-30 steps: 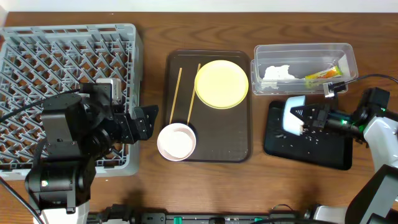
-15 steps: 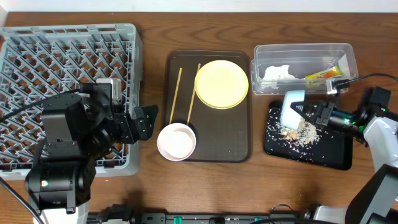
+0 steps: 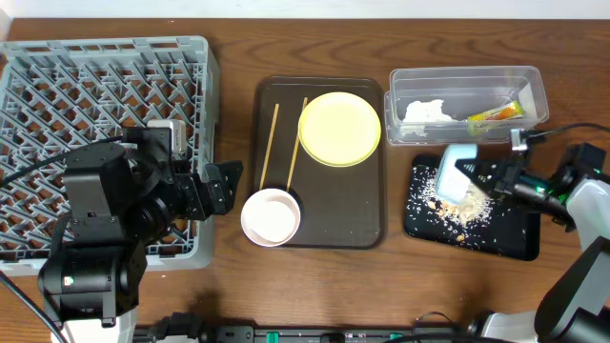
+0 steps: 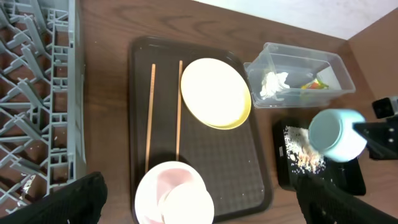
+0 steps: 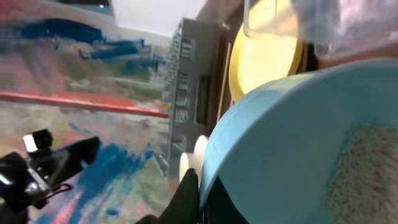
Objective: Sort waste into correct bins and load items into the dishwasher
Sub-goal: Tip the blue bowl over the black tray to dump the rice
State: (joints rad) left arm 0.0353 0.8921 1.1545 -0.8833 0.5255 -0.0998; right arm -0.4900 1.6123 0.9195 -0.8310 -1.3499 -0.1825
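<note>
My right gripper (image 3: 488,181) is shut on the rim of the light-blue bowl (image 3: 456,173) and holds it tipped over the black tray (image 3: 505,233). Beige crumbs (image 3: 448,208) lie scattered on that tray. In the right wrist view the light-blue bowl (image 5: 298,143) fills the lower right of the frame, with crumbs still inside. The clear tub (image 3: 465,103) holds the white napkin (image 3: 424,110) and the yellow-green wrapper (image 3: 496,113). The yellow plate (image 3: 339,128), two chopsticks (image 3: 271,145) and the white bowl (image 3: 271,217) sit on the brown tray (image 3: 362,214). My left gripper (image 3: 224,186) is open beside the dish rack (image 3: 95,114).
The left arm's body covers the rack's front right part. The brown tray lies between rack and bins. The right arm's cable runs past the tub's right end. Bare wooden table lies in front of the trays.
My right gripper has tipped the light-blue bowl further and shifted it slightly right. Crumbs have poured out onto the black tray. The left arm has not moved.
</note>
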